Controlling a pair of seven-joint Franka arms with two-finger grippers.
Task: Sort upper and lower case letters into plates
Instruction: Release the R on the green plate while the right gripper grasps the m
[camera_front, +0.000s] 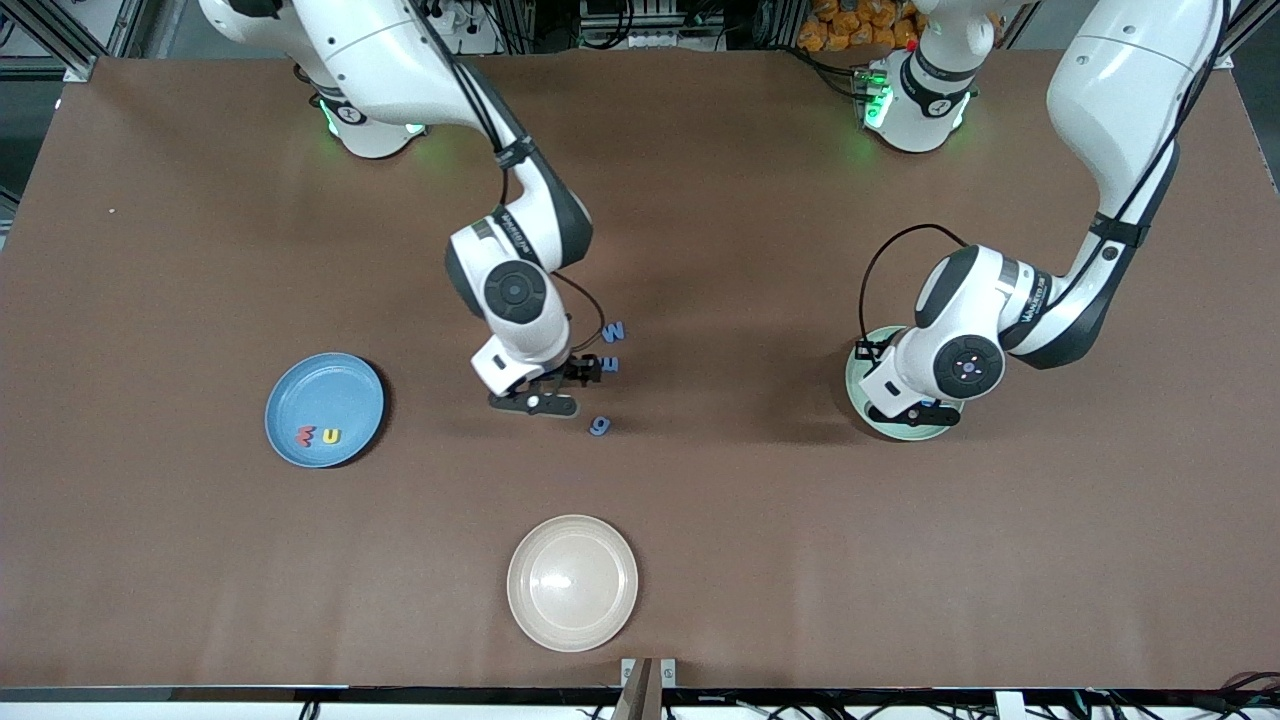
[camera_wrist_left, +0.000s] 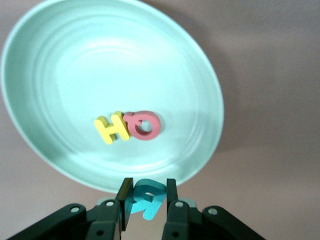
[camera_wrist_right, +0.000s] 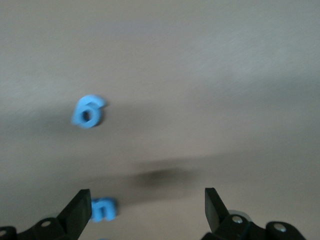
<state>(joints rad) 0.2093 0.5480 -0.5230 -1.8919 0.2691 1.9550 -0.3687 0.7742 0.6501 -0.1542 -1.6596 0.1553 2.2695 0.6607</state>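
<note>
Teal letter (camera_wrist_left: 146, 198), an R by its look, sits pinched between the fingers of the left gripper (camera_wrist_left: 146, 200), which hangs over the mint plate (camera_wrist_left: 210, 100) at the left arm's end of the table. Held by its sides and just above the rim, it looks poised for a drop. Yellow H (camera_wrist_left: 111, 127) and red letter (camera_wrist_left: 144, 125), a Q or O, lie touching in the plate's middle. All three read as capitals, so this plate seems to be the upper-case one. Drop should land clear of the pair if released nearer the rim.

Right gripper (camera_front: 583, 374) hovers low over mid-table, jaws wide apart and holding nothing. Three blue letters lie loose around it: w (camera_front: 613, 331) farthest from the front camera, a second blue piece (camera_front: 609, 363) just beside the fingers, and a g or 9 shape (camera_front: 599, 426) nearest the camera. Spread jaws suggest a pick is being lined up; which piece is the target I cannot tell.

Blue plate (camera_front: 300, 385) lies toward the right arm's end, carrying a red letter (camera_front: 306, 435) and a yellow u (camera_front: 331, 435) side by side near its camera-side rim. Cream plate (camera_front: 572, 582) sits nearest the camera, empty, not part of the sort.

Obstructions: none between either gripper and its plate; arms well apart.
</note>
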